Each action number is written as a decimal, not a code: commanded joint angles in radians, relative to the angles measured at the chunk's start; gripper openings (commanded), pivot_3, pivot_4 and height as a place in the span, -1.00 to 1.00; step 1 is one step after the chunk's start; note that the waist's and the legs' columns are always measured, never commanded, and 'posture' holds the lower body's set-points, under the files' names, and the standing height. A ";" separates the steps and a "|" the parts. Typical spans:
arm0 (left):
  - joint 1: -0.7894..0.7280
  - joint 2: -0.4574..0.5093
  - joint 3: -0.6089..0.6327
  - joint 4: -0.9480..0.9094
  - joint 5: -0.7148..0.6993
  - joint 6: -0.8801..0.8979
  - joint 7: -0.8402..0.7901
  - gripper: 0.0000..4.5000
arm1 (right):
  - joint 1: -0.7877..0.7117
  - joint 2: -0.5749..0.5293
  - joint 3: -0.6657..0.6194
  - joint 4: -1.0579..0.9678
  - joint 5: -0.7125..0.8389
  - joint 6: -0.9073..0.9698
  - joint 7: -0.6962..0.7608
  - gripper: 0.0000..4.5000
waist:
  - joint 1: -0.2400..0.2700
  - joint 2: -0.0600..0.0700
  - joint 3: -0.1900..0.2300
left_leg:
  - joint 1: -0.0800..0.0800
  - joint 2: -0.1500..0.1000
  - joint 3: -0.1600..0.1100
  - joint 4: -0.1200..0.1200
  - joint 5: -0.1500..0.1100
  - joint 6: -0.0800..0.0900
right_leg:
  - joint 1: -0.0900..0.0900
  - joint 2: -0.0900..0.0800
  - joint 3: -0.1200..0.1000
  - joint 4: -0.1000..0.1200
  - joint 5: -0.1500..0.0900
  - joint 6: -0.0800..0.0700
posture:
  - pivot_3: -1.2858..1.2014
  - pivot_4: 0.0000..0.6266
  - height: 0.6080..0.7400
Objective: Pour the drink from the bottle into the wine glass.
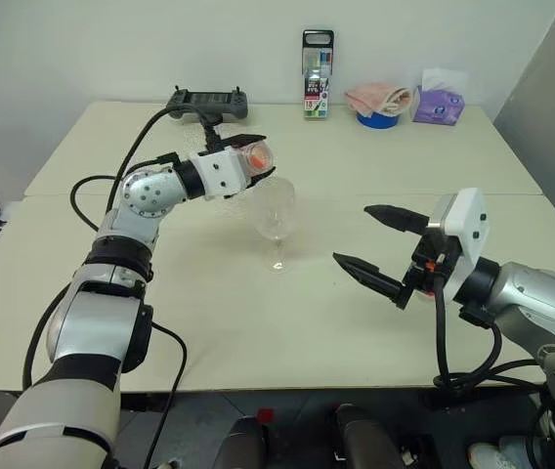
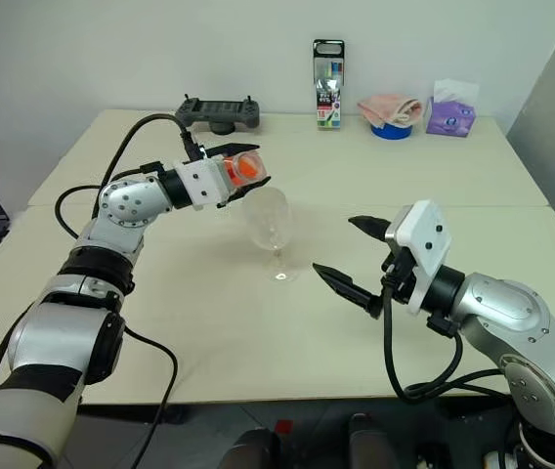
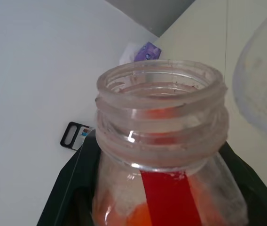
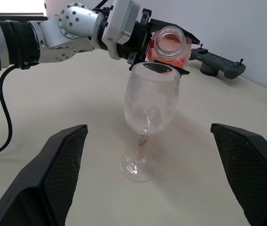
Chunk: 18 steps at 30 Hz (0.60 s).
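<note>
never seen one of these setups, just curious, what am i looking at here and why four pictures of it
This is a two-armed humanoid robot at a pale table. Two pictures come from cameras in its head, looking down over its arms. The other two come from a camera on each wrist, looking along that arm's black fingers.

The left gripper is shut on a small clear bottle with its cap off, tipped on its side, mouth beside the rim of a wine glass. Orange drink sits in the bottle. The glass stands upright and looks empty so far. The left wrist picture looks straight at the bottle's open mouth.

The right gripper hangs open, holding nothing, facing the glass.

At the far edge lie a black controller, a pack of markers, a pink cloth and a purple tissue pack.
</note>
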 commanded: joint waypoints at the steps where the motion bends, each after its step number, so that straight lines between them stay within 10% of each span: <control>1: -0.058 0.023 -0.001 -0.004 0.033 -0.063 0.077 -0.05 | -0.006 -0.013 0.004 -0.031 0.006 -0.024 -0.007 1.00 | 0.000 0.000 0.000 | 0.000 0.000 0.000 0.000 0.000 0.000 | 0.000 0.000 0.000 0.000 0.000 0.000 | 0.03 -0.52 1.00; 18: -0.106 0.090 -0.089 0.032 0.255 -0.188 0.345 -0.05 | -0.004 -0.028 0.004 -0.006 0.015 -0.004 -0.030 1.00 | 0.001 0.000 0.000 | 0.000 0.000 0.000 0.001 0.000 0.000 | 0.000 0.000 0.000 0.001 0.001 -0.001 | 0.03 -0.52 1.00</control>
